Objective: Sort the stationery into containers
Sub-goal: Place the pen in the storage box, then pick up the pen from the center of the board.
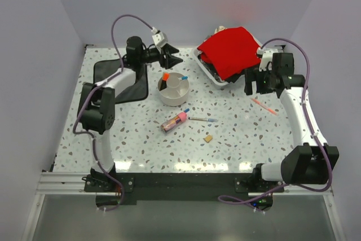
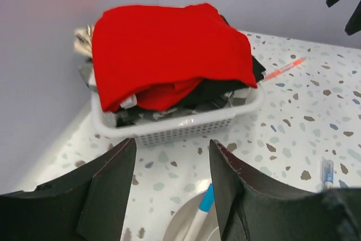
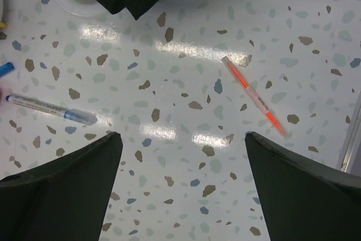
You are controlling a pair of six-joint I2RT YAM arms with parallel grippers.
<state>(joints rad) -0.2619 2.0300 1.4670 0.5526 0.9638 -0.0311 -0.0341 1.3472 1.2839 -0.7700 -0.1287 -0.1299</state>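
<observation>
We logged the left gripper spread, at 12 o'clock from the bowl. Right gripper was spread too, with the orange pen at its 6 o'clock on the table.

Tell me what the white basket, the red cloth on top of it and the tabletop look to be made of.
The basket: likely moulded plastic, white and slightly glossy; its wall is a grid of small holes. The red cloth: soft fabric, matte; it lies in soft folds and drapes. The tabletop: hard, polished, speckled like terrazzo, mirroring the lights; stone or laminate, cannot tell.
</observation>
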